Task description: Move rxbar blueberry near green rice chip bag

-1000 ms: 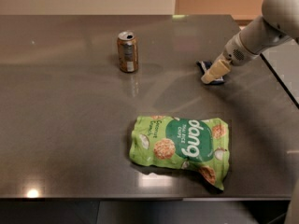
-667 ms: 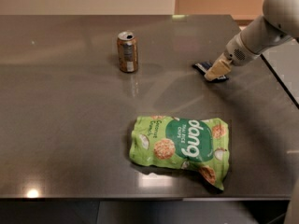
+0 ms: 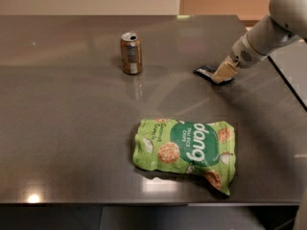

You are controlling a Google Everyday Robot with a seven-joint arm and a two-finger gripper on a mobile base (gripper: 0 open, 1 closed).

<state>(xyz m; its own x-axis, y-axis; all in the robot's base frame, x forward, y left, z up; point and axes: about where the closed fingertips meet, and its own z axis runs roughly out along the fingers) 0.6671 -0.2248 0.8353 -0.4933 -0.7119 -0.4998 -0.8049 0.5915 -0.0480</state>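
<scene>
Nearest the camera, the green rice chip bag (image 3: 184, 150) is seen lying flat and crinkled close to the front edge of the dark table (image 3: 62, 128). Further back and to the right, well apart from the bag, the rxbar blueberry (image 3: 203, 71) is found flat on the table, partly covered by the gripper (image 3: 223, 73), which is set down on the bar's right part. The gripper is shut, but whether the bar is held cannot be told. Further back still, to the left, a soda can (image 3: 130, 53) is left standing upright. The task is judged to be at its start: the bar has been reached but not lifted, and the carry to the bag is still to be done. Against the earlier frame, the gripper is placed almost as before, slightly more of the bar's left end is exposed, and the bag and can are unmoved.
</scene>
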